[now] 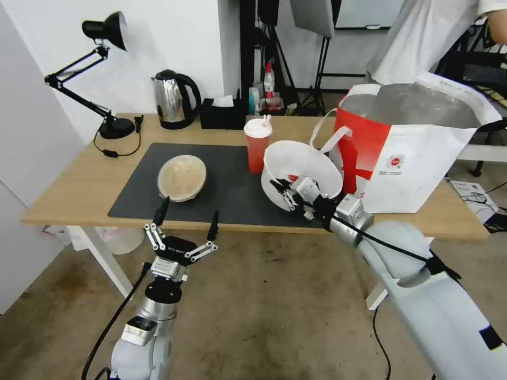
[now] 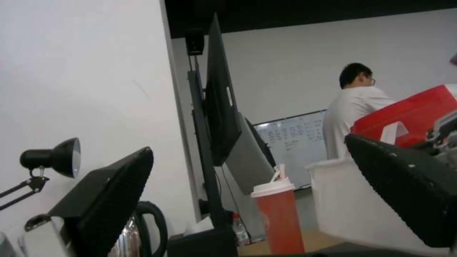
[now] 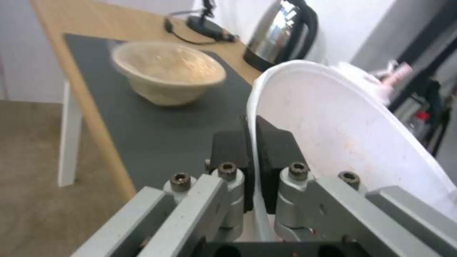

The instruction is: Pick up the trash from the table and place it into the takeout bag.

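Head view puts the right gripper point(image 1: 285, 193) over the near edge of the mat point(image 1: 132, 190), clamped on the rim of the white bowl point(image 1: 311, 161), which is lifted and tilted somewhat with its opening still mostly upward. Red scraps show low inside the bowl, beside the fingers. Just behind it stands the red cup point(image 1: 257, 145), and the bag point(image 1: 417, 163) sits to the right on the table point(image 1: 68, 184), mouth open, one loop handle hanging close to the bowl. The tan bowl point(image 1: 182, 177) rests on the mat's left part, well apart from the others. A kettle point(image 1: 171, 99), tissue box point(image 1: 222, 113) and desk lamp point(image 1: 105, 31) line the far edge.

The left gripper point(image 1: 187, 214) hangs before the table's front edge, fingers spread wide, holding nothing.

Right wrist view shows the two black pads point(image 3: 233, 150) pinching the thin rim point(image 3: 255, 117), with the tan bowl point(image 3: 169, 73) beyond.

Left wrist view looks up past the cup point(image 2: 278, 214) to the bag's red panel point(image 2: 405, 114).
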Robot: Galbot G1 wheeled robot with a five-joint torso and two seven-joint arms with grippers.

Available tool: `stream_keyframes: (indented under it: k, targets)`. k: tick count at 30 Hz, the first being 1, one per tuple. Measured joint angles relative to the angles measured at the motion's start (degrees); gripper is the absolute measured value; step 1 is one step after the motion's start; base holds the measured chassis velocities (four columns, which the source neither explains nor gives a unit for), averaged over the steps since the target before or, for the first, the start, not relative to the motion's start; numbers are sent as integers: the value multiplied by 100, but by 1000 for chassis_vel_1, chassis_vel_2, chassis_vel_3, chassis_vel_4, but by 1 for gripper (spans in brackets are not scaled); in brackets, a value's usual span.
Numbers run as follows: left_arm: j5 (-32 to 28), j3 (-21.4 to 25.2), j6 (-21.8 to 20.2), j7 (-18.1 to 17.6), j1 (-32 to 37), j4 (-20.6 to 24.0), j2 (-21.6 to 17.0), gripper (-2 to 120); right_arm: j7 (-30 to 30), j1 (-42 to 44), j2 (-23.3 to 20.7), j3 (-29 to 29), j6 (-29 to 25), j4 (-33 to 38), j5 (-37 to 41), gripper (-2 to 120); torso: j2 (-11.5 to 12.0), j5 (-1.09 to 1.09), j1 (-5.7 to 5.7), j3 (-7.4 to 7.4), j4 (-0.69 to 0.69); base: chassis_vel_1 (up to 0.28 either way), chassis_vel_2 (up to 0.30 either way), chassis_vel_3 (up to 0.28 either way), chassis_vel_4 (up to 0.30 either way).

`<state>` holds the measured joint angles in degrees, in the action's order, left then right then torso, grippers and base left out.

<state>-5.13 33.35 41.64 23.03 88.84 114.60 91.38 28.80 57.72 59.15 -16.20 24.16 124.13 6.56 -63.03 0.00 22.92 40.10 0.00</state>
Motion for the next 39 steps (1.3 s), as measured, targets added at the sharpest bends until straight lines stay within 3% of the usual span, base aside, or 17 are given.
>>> stream_keyframes:
  k: [19,28,39]
  targets:
    - [5,4,25,-1,31,-9,-4,100,738,87,-96,-147,-546,427,371,0,0,0,0,0,0,0,0,0,0]
    - [9,-18,21,-1,-2,-23,-3,100,1174,-214,-378,-341,-858,556,831,0,0,0,0,0,0,0,0,0,0]
    - [169,-15,20,-42,9,-36,0,100,1267,-676,-719,-531,-1020,563,1410,0,0,0,0,0,0,0,0,0,0]
